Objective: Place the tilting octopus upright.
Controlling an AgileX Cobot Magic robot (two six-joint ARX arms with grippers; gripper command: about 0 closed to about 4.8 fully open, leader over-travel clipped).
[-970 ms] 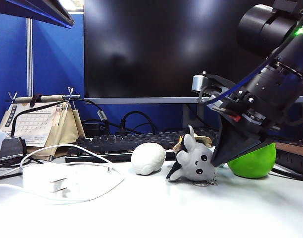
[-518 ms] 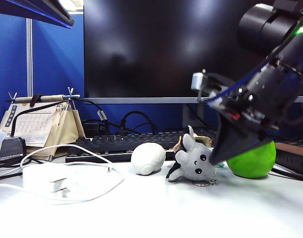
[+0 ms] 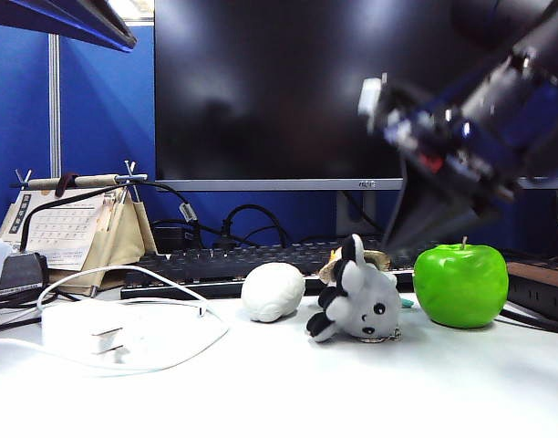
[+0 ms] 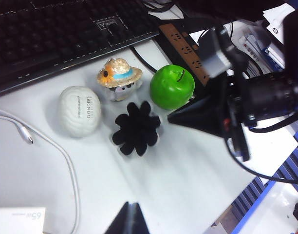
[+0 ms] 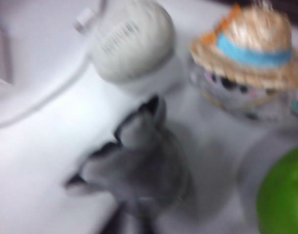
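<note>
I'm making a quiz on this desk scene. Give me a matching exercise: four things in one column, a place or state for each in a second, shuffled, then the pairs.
Things
1. octopus
2. green apple
3. white egg-shaped lump
4. right gripper

Places or states
A. raised off the table, above and between the octopus and the apple
B. lying tipped over, black tentacle undersides showing
C. upright at the right end of the row, stem up
D. left of the octopus, in front of the keyboard

Pairs: 1-B, 2-C, 3-D, 4-A
</note>
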